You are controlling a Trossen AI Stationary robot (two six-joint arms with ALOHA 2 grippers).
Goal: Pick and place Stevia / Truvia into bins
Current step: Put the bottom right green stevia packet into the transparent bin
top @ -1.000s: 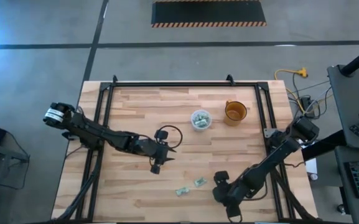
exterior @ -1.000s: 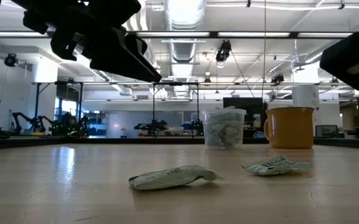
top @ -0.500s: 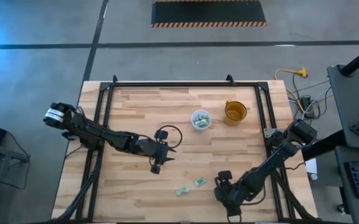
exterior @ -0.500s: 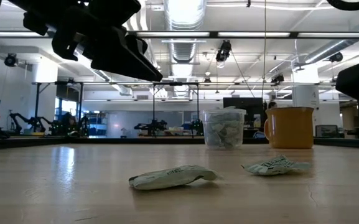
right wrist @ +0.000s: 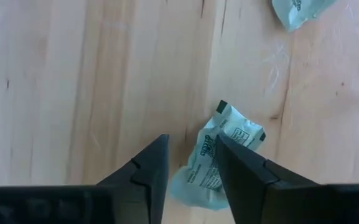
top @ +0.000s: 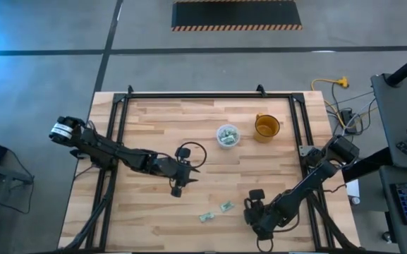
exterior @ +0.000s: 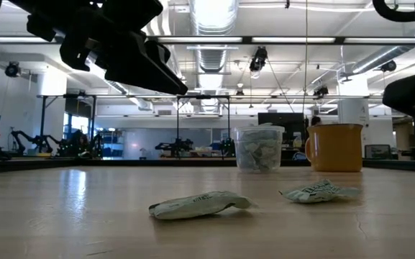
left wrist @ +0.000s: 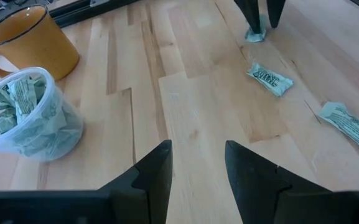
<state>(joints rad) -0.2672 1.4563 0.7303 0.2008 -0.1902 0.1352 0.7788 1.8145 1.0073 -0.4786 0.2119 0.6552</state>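
Two pale green sachets [top: 205, 216] [top: 226, 207] lie flat on the wooden table near its front edge. A third sachet [right wrist: 219, 158] lies on the wood at my right gripper's [right wrist: 191, 138] fingertips. That gripper points steeply down, its fingers apart; part of the sachet is in the gap and part behind one finger [right wrist: 241, 171]. The clear cup [top: 227, 135], full of sachets, stands mid-table beside the orange mug [top: 266, 127]. My left gripper [left wrist: 198, 144] hovers open above the table's middle left, holding nothing. My right gripper comes at the sachet [left wrist: 256, 34] from above, fingers pointing down. One finger [right wrist: 241, 171] stands in front of the sachet's side. I cannot tell whether it touches. The sachet lies on the table.
Black rails [top: 118, 120] frame the tabletop on the left, far and right sides. Bare wood [top: 161, 222] lies between the sachets and the left rail. A cable loop [top: 189, 152] hangs at my left wrist.
My right gripper has sunk a little toward the table and tipped more steeply down over the sachet near the front edge. The loose sachets and both cups have stayed where they were.
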